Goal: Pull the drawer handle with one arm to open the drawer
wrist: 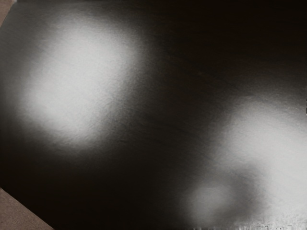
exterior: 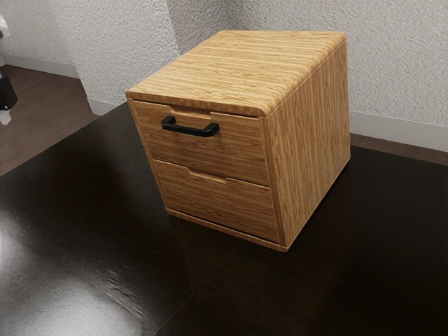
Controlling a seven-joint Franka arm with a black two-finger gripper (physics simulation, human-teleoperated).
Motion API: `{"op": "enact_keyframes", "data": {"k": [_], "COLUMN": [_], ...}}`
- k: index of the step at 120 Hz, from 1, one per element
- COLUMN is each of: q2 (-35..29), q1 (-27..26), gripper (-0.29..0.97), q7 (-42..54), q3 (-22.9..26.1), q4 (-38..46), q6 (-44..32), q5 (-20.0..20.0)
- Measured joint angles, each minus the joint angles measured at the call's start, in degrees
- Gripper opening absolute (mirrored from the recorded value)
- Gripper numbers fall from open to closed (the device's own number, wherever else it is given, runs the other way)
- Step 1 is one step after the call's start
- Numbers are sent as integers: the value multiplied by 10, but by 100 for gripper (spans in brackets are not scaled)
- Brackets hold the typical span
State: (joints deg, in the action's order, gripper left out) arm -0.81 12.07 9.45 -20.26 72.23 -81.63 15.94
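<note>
Blk handle (exterior: 190, 127) on top drawer (exterior: 231, 150) front, drawer looks shut, handle's long axis horiz. Bit of arm (exterior: 5, 91) at exterior view's left edge; handle well apart, twd view's right. State of gripper: cannot tell

A cabinet (exterior: 294, 91) stands mid-frame on the table (exterior: 105, 266), a wall (exterior: 399, 56) behind it. Its upper drawer (exterior: 217, 150), bearing the handle (exterior: 190, 128) near its top edge, lies above the lower drawer (exterior: 220, 201).
</note>
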Motion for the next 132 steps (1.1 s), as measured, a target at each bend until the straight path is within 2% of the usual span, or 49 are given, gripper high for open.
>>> {"op": "enact_keyframes", "data": {"k": [10,19,29,37,67,89,106,132], "q2": [5,-18,-55,-67,-73,-70,-76,-89], "q1": [-11,-25,18,34,42,42,39,24], "gripper": [66,66,66,66,66,66,66,66], "q7": [46,85,124,151,227,267,303,345], "q3": [3,9,63,83,84,88,125,170], "q4": [5,49,96,112,178,185,177,120], "q6": [-14,-41,-69,-84,-112,-119,-121,-120], "q5": [9,11,13,13,16,18,18,18]}}
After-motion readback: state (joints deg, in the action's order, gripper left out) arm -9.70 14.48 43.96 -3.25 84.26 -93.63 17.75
